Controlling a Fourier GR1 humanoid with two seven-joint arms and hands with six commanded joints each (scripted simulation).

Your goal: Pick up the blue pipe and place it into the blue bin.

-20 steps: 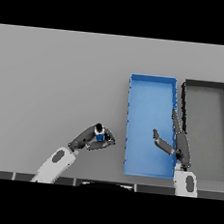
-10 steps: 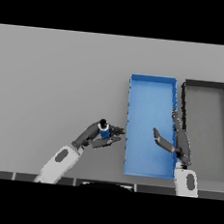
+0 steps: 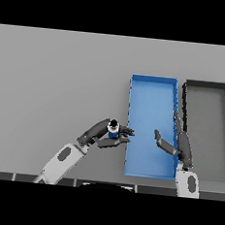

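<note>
**Blue pipe held at the bin's edge, drop not yet made**

The robot's left hand grips the blue pipe, fingers and thumb curled round the small upright piece, whose dark top faces the head view. The pipe sits just beside the left wall of the blue bin, not yet over the blue floor; only the fingertips reach the rim. The right hand shows over the bin's right side, fingers straight and relaxed, holding nothing. A dark bin stands just to the right of the blue one on the grey tabletop.

The step in hand appears to be the carry across the rim, with the release to follow. The main risk, as judged here, is letting go too soon: with the pipe at the wall and not past it, it could land on the tabletop or strike the rim and tip outward. A low carry could also catch the wall and nudge the bin. The idle right hand, lying over the bin, leaves less free room on that side.
</note>
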